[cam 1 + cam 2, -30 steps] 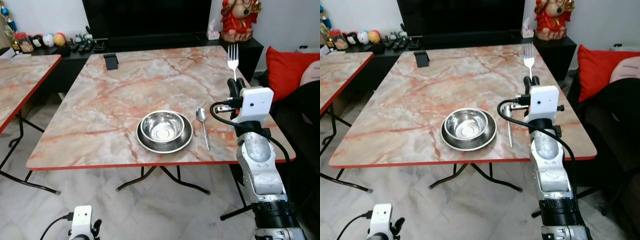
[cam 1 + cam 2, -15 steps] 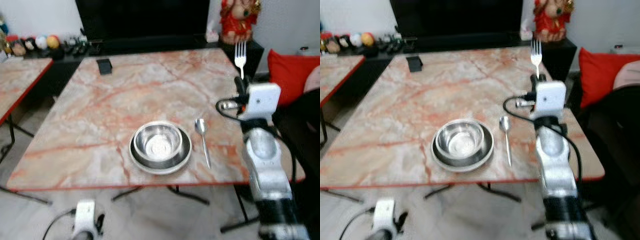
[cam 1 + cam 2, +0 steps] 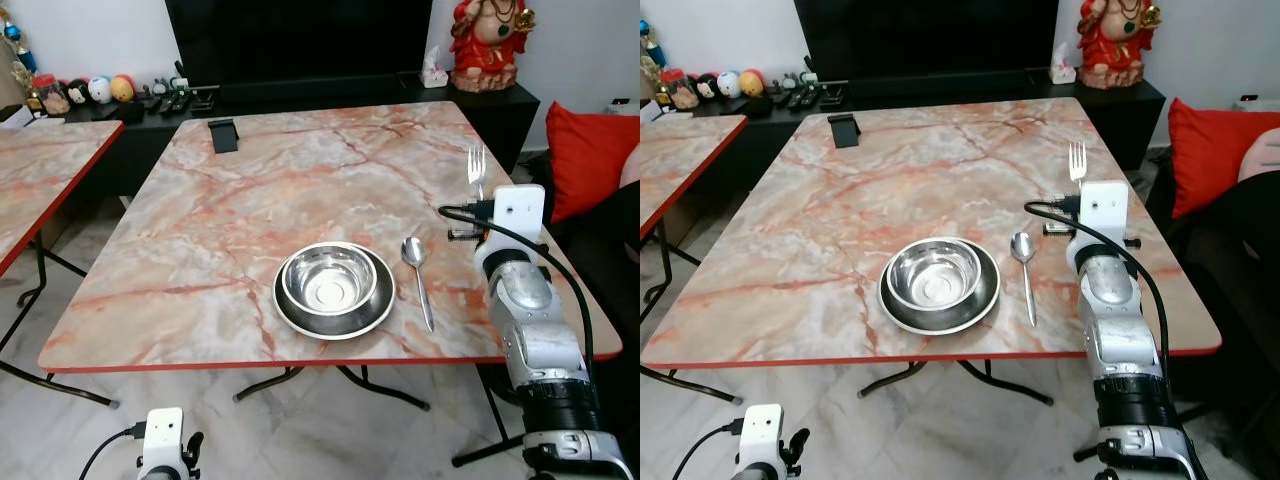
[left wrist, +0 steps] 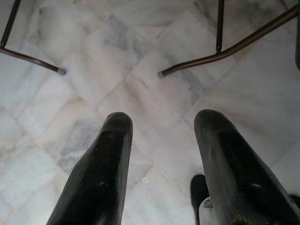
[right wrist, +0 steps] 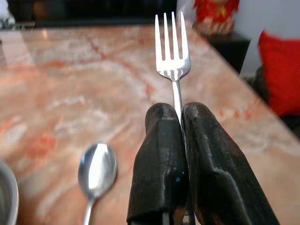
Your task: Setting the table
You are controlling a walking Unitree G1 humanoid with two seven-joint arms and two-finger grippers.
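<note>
Right pincer (image 5: 180,140) clamped tight on the fork (image 5: 172,51), tines up, over the bench (image 3: 220,230) just right of the spoon (image 3: 417,270) and bowl (image 3: 330,282). Light, stiff, slick steel: the handle's the place to grip. Left pincer (image 4: 161,154) hangs open, empty.

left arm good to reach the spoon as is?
Probably not. The left gripper hangs open down near the floor, below the table, while the spoon lies right of the bowl, beside the right gripper holding the fork.

Steel bowl (image 3: 329,279) nested on plate (image 3: 378,307), spoon (image 3: 418,280) just beside, fork (image 5: 173,61) tines-up in right claw (image 5: 180,123)
</note>
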